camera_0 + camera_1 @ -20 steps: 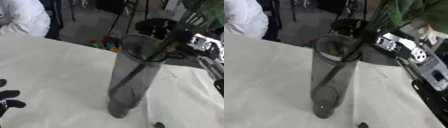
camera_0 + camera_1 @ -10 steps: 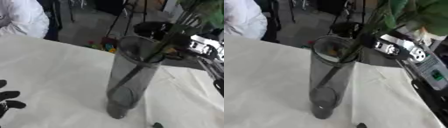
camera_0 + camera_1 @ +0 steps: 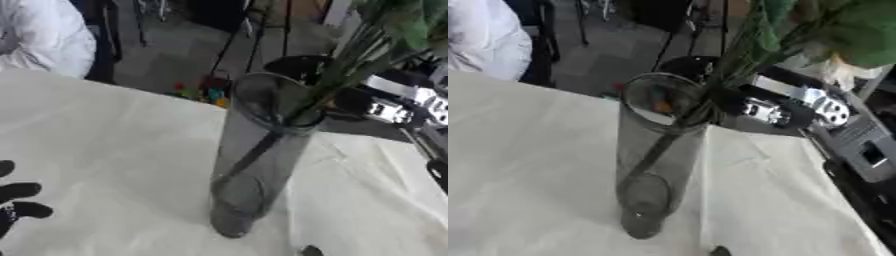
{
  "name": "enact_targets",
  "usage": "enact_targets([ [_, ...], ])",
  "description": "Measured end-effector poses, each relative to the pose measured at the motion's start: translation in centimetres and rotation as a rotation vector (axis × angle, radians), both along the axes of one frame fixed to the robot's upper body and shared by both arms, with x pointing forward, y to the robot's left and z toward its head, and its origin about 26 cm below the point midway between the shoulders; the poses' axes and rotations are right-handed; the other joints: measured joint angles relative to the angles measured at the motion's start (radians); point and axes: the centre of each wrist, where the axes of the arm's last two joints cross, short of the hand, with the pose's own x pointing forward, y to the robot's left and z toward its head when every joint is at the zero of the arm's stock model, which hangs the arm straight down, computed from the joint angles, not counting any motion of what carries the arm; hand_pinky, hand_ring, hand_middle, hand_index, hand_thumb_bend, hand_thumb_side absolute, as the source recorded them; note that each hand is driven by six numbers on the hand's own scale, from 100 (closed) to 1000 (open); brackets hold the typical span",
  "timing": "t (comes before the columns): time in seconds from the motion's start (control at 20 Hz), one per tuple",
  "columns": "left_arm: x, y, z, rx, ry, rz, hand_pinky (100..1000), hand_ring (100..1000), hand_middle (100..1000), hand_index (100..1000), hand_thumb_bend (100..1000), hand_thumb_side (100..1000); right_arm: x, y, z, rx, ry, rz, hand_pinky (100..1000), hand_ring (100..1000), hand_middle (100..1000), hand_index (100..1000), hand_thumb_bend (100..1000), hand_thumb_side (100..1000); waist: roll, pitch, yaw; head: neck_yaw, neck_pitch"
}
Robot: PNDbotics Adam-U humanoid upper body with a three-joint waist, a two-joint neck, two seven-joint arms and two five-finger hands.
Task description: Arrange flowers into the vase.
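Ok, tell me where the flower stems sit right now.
The flower stems lean out of the vase toward the upper right in both eye views, their lower ends down inside the glass, with the right hand just beside the rim.

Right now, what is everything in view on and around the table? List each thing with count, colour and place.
Tall smoky-grey glass vase: one, standing upright mid-table.
Green flower stems: a bunch, count unclear, leaning out over the vase rim to the upper right; the lower ends are inside the vase.
White tablecloth: one, covering the table, creased at the right.
Small dark object: one, on the cloth by the near edge, right of the vase base; cannot tell what it is.
Small colourful items: several, on the floor beyond the table.
Person's white sleeve: one, at the far left edge.
Right arm: black and silver, behind the vase at the right; its hand is just beside the vase rim.
Left hand: black fingers spread, at the lower left edge.
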Motion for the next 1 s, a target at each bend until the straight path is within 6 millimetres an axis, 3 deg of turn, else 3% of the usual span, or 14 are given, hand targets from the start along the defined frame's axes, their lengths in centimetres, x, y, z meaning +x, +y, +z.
enact_targets([
  [1.0,0.0,-0.1,0.0,0.009,-0.002,-0.009,546,658,725,942,323,1000,0.1,-1.1,-0.8,0.004,0.007,-0.032,1000,1000,1000,1000,310,1000,0.0,-0.001,0.0,0.0,-0.008],
])
